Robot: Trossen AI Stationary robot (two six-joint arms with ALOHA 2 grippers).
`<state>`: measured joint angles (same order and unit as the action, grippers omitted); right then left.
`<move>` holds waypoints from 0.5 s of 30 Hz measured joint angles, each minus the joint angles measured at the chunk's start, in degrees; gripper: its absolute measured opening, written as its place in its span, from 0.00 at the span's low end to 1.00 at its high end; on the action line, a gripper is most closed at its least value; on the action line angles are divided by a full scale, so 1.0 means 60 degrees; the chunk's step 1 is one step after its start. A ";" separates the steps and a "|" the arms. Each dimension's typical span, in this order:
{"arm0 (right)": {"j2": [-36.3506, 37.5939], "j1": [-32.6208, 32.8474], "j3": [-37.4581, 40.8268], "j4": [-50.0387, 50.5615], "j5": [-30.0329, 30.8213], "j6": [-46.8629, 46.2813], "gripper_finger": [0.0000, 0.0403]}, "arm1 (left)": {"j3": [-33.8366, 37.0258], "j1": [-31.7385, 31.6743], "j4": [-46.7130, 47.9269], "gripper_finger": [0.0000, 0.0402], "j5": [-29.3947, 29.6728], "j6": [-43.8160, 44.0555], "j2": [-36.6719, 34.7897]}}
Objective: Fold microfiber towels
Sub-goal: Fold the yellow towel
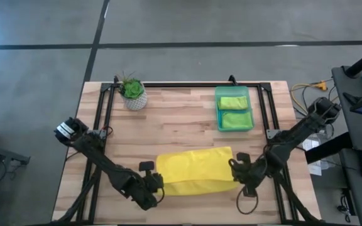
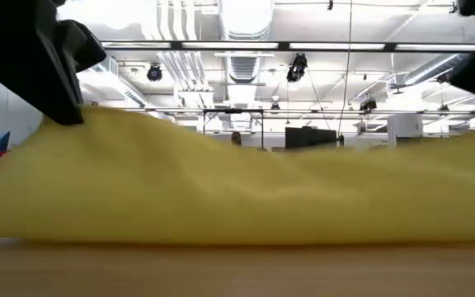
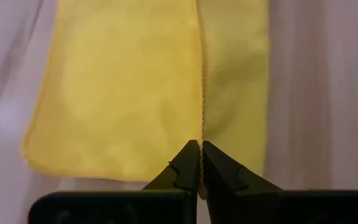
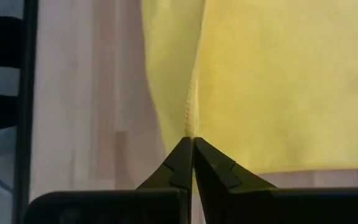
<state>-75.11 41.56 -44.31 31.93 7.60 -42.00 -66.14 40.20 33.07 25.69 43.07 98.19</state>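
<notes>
A bright yellow microfiber towel [image 1: 197, 169] lies across the near middle of the table, stretched between my two grippers. My left gripper [image 1: 159, 183] is shut on its left end and my right gripper [image 1: 235, 171] on its right end. In the low view the towel [image 2: 237, 190] fills the width, raised at both ends and sagging a little in the middle, with its lower part on the tabletop. Two lime green towels [image 1: 234, 110] lie in the green bin. My left gripper pinches the towel's stitched edge [image 3: 200, 134] between its two fingertips, slanting down from the near left. That end is lifted and the cloth beyond it lies on the table. How many layers it has, I cannot tell. My right gripper pinches the stitched edge [image 4: 191, 130] at the towel's right end between its fingertips, slanting down from the near right. That end is raised and the cloth runs off toward the other gripper with little slack.
A translucent green bin [image 1: 250, 119] stands at the far right of the table. A small potted plant [image 1: 132, 93] stands at the far left. A black frame [image 1: 187, 85] runs around the wooden top. Bare wood lies between the towel and the bin.
</notes>
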 joint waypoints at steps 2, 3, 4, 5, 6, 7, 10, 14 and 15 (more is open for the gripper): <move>0.0000 -0.0216 0.0017 0.0048 0.0011 0.0140 0.02 | 0.0009 -0.0122 0.0106 0.00 0.0072 -0.0004 0.0000; -0.0001 -0.0328 0.0023 0.0101 0.0015 0.0229 0.02 | 0.0009 -0.0174 0.0168 0.00 0.0153 -0.0025 0.0000; -0.0007 -0.0429 0.0024 0.0129 0.0018 0.0307 0.02 | 0.0009 -0.0229 0.0203 0.00 0.0244 -0.0063 0.0000; -0.0003 -0.0521 0.0028 0.0169 0.0019 0.0341 0.02 | 0.0009 -0.0288 0.0219 0.00 0.0311 -0.0071 0.0000; 0.0008 -0.0609 0.0032 0.0235 0.0039 0.0384 0.02 | 0.0009 -0.0341 0.0276 0.00 0.0346 -0.0072 0.0000; 0.0015 -0.0700 0.0042 0.0275 0.0068 0.0423 0.02 | 0.0009 -0.0394 0.0374 0.00 0.0370 -0.0073 0.0000; 0.0050 -0.0874 0.0050 0.0499 0.0226 0.0547 0.02 | 0.0009 -0.0514 0.0601 0.00 0.0450 -0.0083 0.0000; 0.0066 -0.1102 0.0063 0.0651 0.0271 0.0761 0.02 | 0.0009 -0.0524 0.0988 0.00 0.0678 -0.0084 0.0000; 0.0066 -0.1165 0.0074 0.0651 0.0275 0.0820 0.02 | 0.0009 -0.0520 0.1096 0.00 0.0694 -0.0084 0.0000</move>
<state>-74.72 34.57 -43.87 35.83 9.25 -37.08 -66.08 37.08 39.65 29.85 42.57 98.19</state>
